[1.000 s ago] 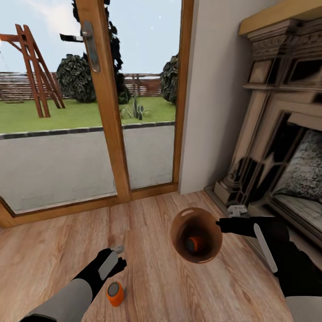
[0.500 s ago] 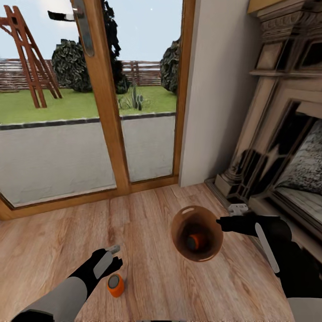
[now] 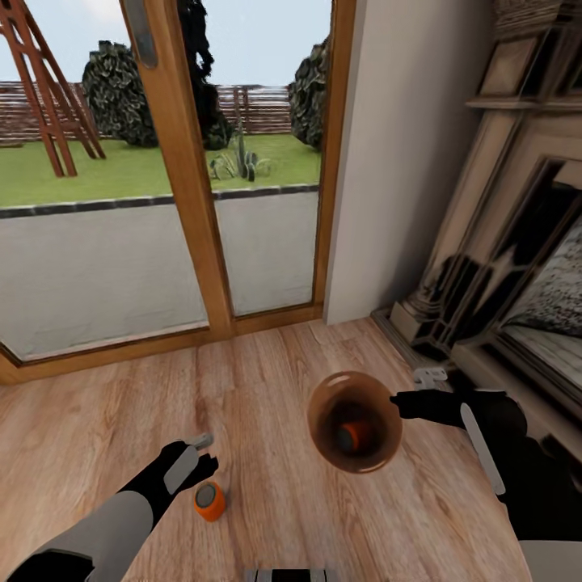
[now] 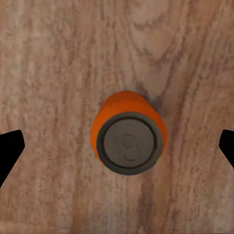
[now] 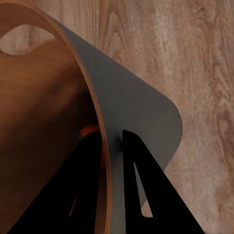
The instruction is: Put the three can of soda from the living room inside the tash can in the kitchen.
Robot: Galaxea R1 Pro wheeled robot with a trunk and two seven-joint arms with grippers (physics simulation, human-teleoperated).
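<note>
Left gripper hangs over an orange can standing upright on the wood floor; fingers spread wide either side of it, not touching. Right gripper pinches the rim of the trash can, one finger inside the wall, one outside, bin tipped with its mouth upward. Second orange can sits at the bottom inside it. Beyond: glass doors ahead, fireplace to the right.
</note>
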